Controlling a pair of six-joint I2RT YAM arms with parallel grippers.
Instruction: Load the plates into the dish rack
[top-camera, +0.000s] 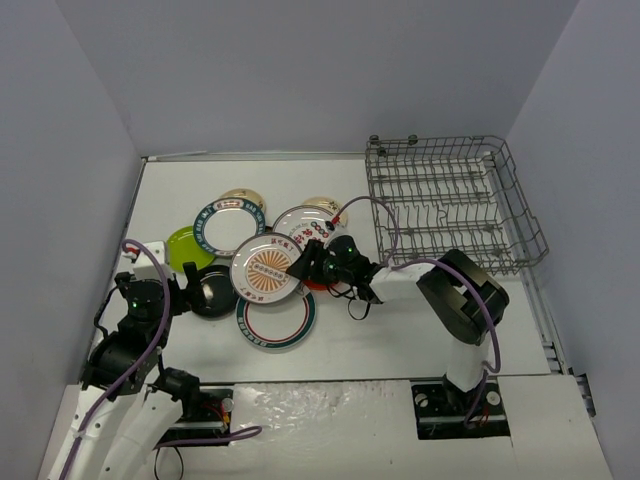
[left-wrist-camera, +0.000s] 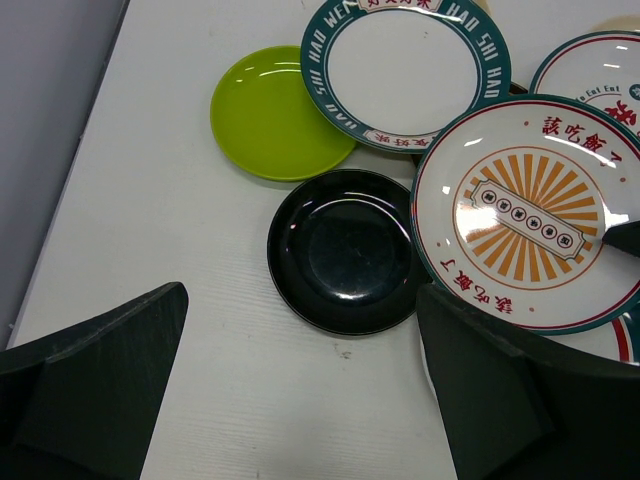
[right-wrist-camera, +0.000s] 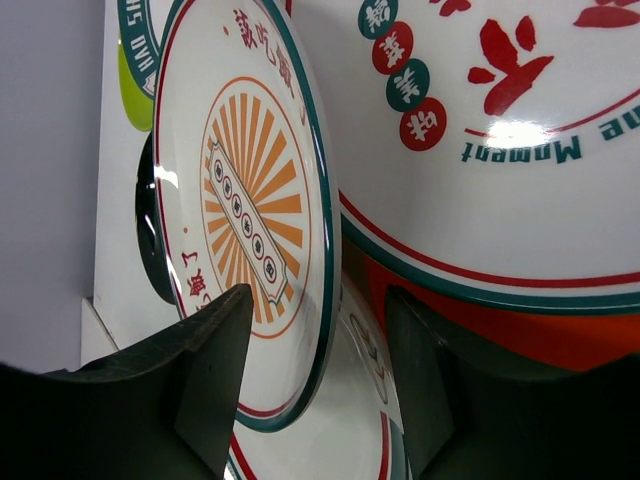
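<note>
Several plates lie overlapping on the table's left-middle. A white sunburst plate (top-camera: 265, 266) with a green and red rim lies on top, tilted up at its right edge. My right gripper (top-camera: 303, 265) is open, its jaws straddling that plate's rim (right-wrist-camera: 318, 300), one finger over its face and one under. A black plate (top-camera: 212, 290) lies to the left. My left gripper (top-camera: 195, 285) is open and empty just short of the black plate (left-wrist-camera: 342, 250). The grey wire dish rack (top-camera: 450, 200) stands at the back right with no plates in it.
A lime-green plate (left-wrist-camera: 275, 110), a green-rimmed white plate (left-wrist-camera: 405, 60) and a white plate with red leaves (right-wrist-camera: 520, 150) lie behind. An orange plate (right-wrist-camera: 520, 320) and a green-rimmed plate (top-camera: 277, 320) lie under the pile. Grey walls close in on three sides.
</note>
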